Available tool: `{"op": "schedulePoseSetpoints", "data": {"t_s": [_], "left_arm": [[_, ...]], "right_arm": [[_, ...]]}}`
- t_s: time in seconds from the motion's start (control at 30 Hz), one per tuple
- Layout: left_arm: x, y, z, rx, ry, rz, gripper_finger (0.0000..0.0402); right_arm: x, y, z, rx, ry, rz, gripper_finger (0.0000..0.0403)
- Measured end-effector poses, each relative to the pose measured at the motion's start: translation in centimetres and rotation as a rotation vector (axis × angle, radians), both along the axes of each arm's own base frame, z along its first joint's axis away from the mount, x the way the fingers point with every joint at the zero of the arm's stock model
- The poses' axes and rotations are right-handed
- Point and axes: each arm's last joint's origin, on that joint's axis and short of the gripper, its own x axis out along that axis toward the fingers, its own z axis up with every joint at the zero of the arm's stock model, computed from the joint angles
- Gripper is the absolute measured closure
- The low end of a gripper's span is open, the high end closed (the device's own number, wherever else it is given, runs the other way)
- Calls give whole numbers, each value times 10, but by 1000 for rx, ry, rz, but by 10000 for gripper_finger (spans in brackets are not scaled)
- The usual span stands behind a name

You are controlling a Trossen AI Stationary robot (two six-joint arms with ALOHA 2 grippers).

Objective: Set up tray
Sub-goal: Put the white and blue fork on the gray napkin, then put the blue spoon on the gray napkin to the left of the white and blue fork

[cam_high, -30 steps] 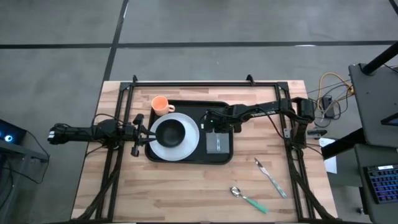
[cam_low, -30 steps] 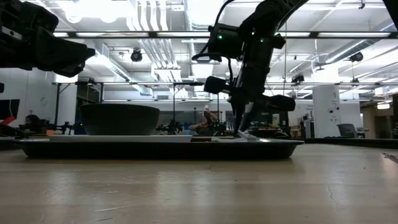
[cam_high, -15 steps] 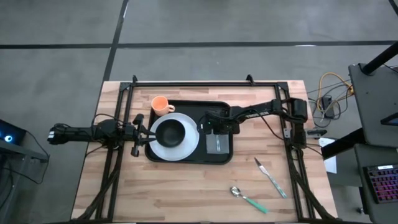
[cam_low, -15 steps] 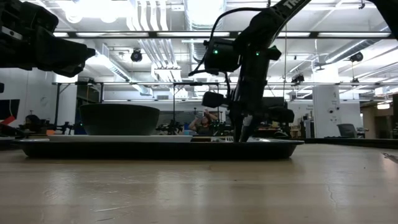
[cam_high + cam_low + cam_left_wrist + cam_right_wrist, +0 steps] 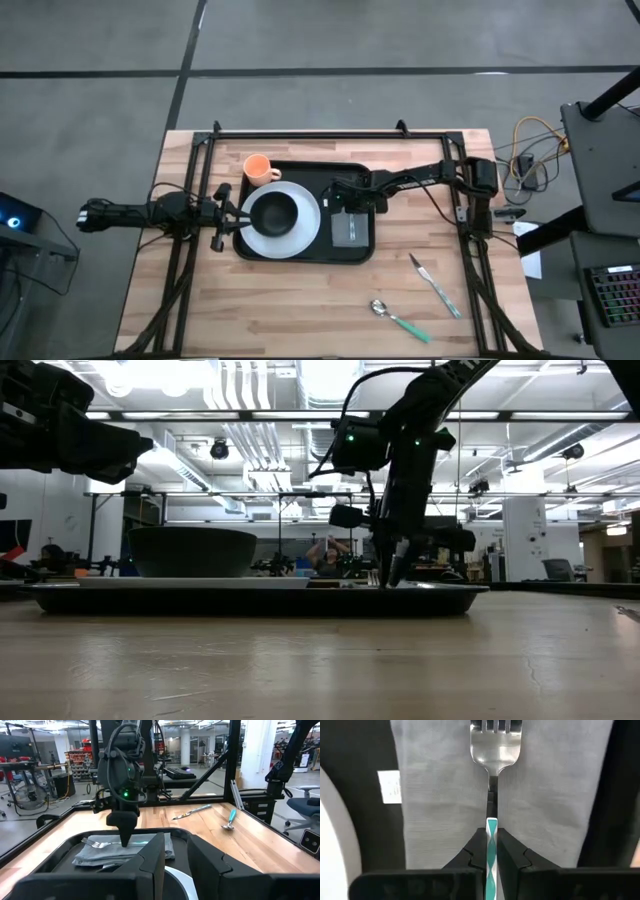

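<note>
The black tray (image 5: 345, 255) lies mid-table. It carries a white plate (image 5: 305, 232) with a black bowl (image 5: 277, 210) and a grey napkin (image 5: 352, 230). An orange cup (image 5: 257, 166) stands at the tray's far left corner. My right gripper (image 5: 491, 832) is over the napkin (image 5: 445, 795), shut on a fork (image 5: 496, 745) whose tines lie on the cloth. My left gripper (image 5: 238, 213) hovers open above the tray's left edge, high over it in the low view (image 5: 110, 450). It touches nothing. My right gripper pinches the fork's teal-and-white handle (image 5: 491, 827) between its two fingers (image 5: 475, 847), coming from above and pointing down (image 5: 390, 572). The fingers lie along the handle. The fork's head and tines (image 5: 97, 841) rest flat on the grey napkin.
A knife (image 5: 435, 285) and a teal-handled spoon (image 5: 398, 320) lie on the bare wood toward the table's near right. Black frame rails (image 5: 330, 135) run along the far edge and both sides. A person shows in the room beyond the table (image 5: 325, 555).
My right gripper has come down toward the napkin and slightly toward the table's left, still shut on the fork. The fork, tilted above the tray a second ago, now lies on the cloth.
</note>
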Motion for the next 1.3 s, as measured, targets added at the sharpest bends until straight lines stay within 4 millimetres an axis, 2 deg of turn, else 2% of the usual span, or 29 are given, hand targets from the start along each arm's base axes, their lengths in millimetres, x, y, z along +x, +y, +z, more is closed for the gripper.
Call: {"op": "schedulePoseSetpoints", "data": {"t_s": [0.27,0.77,1.0,1.2,1.3], "left_arm": [[0,0,0,0,0,-1,337],[0,0,0,0,0,-1,337],[0,0,0,0,0,0,337],[0,0,0,0,0,0,337],[0,0,0,0,0,-1,337]], "right_arm": [[3,1,-16,17,39,8,382],[5,1,-15,26,17,40,263],[8,1,0,-1,35,106,246],[7,1,27,-48,130,104,256],[12,4,38,-104,121,133,263]]}}
